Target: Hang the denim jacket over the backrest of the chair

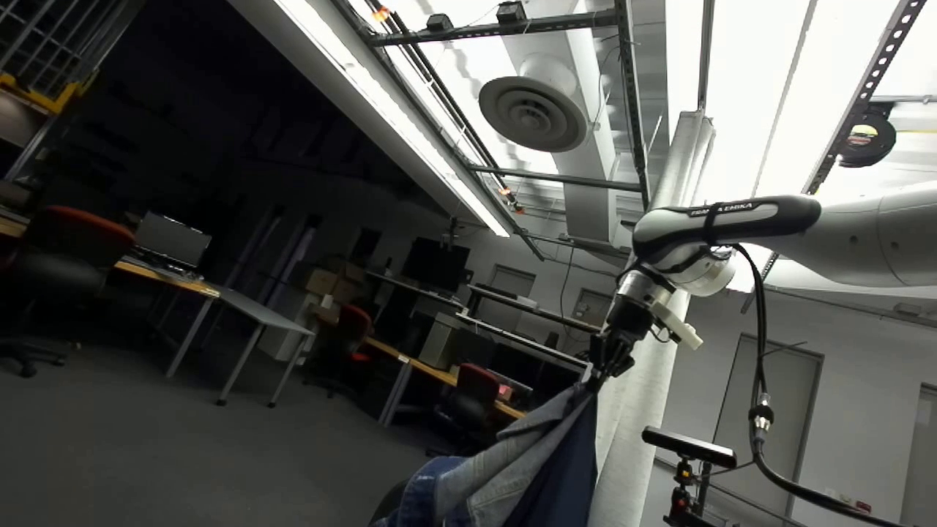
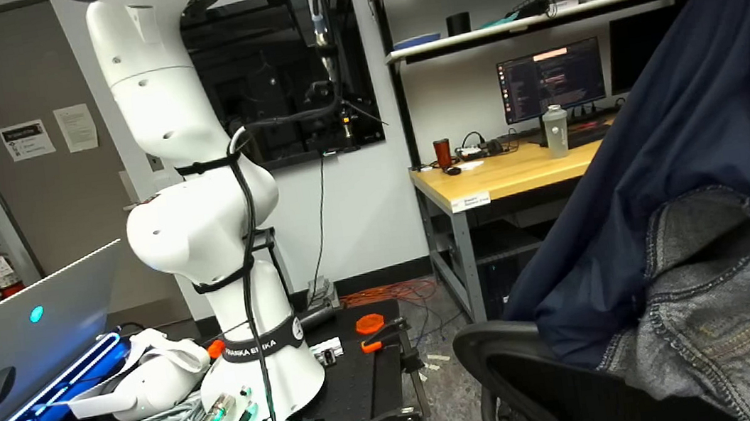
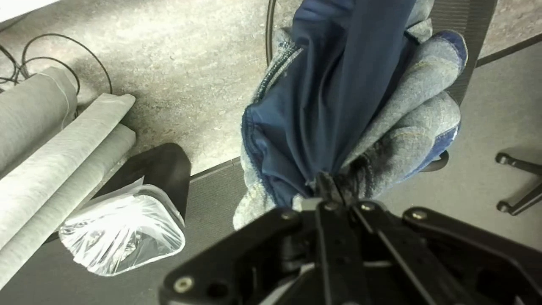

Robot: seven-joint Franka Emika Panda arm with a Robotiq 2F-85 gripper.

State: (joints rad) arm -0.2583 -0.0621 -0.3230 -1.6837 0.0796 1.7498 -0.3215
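The Panda arm (image 1: 768, 230) looks to be on the draping step, and the chair (image 2: 582, 385) seems to bear some of the weight: the denim jacket (image 2: 693, 178) lies partly across the chair's back, its navy lining (image 3: 326, 93) drawn up to a peak higher than the chair. Wanted next, probably: a little spread of cloth to both sides of the chair, a lowering, then the let-go; too soon and it may slide off. The arm rises from its base (image 2: 260, 378) beside the chair, wrist bent downward. Higher than the chair hangs the gripper (image 3: 336, 188), its 2 fingertips (image 3: 325, 187) pinched together on bunched cloth.
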